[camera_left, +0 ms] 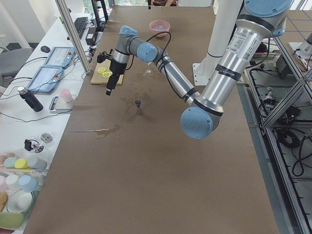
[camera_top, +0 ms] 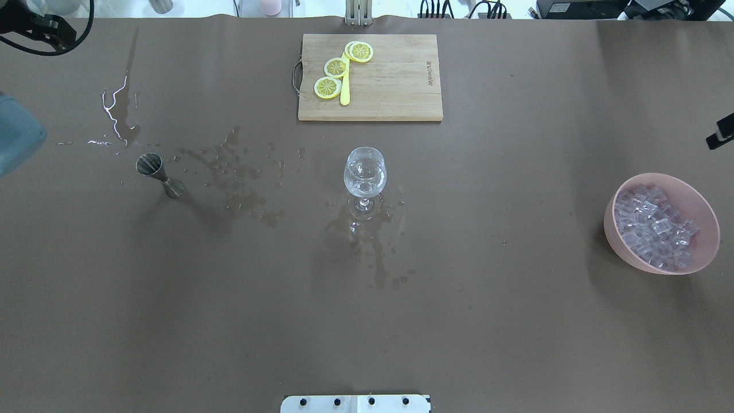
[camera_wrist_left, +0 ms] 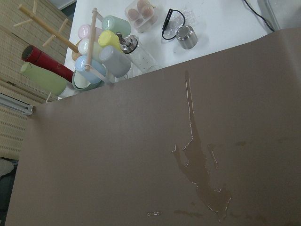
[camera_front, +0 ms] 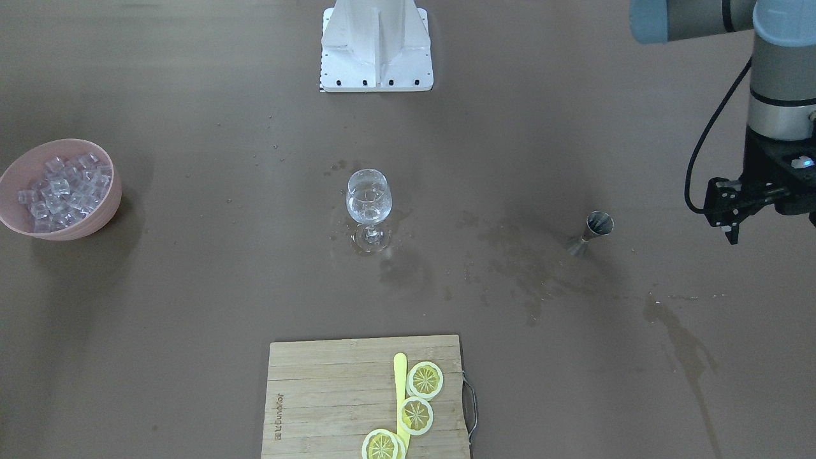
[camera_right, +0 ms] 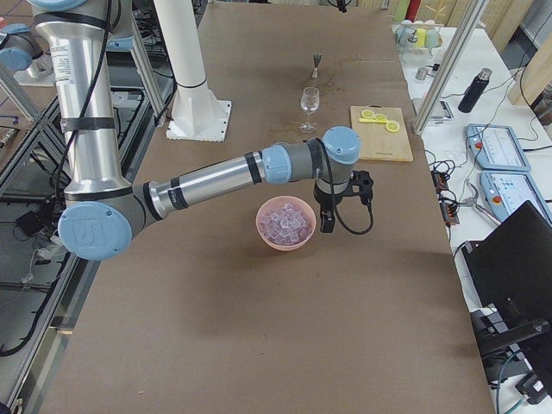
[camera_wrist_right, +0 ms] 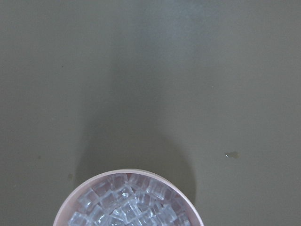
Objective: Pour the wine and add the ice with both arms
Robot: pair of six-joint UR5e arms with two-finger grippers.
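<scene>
A wine glass [camera_top: 364,172] stands upright mid-tabletop [camera_top: 459,321], and a small measure of clear wine [camera_front: 368,207] sits in it, hard to make out. Wet patches [camera_top: 241,183] darken the surface around the glass's foot and out toward the robot's left of it.

Well off to the glass's right stands a pink bowl [camera_top: 616,229] heaped with ice [camera_top: 654,226]. The right gripper [camera_right: 328,222] hangs just beside that bowl, on the side away from the robot and farther from the glass, apart from the ice. Its wrist view catches only the bowl's top edge and no fingers, but its jaws stand open.

To the glass's left stands a metal jigger [camera_top: 157,172], upright. The left gripper [camera_left: 110,87] points down above the tabletop beyond the jigger, farther from the glass still; its jaws are open too.

Behind the glass, on the operators' side, a cutting board [camera_top: 395,86] carries lemon slices [camera_top: 336,67].
</scene>
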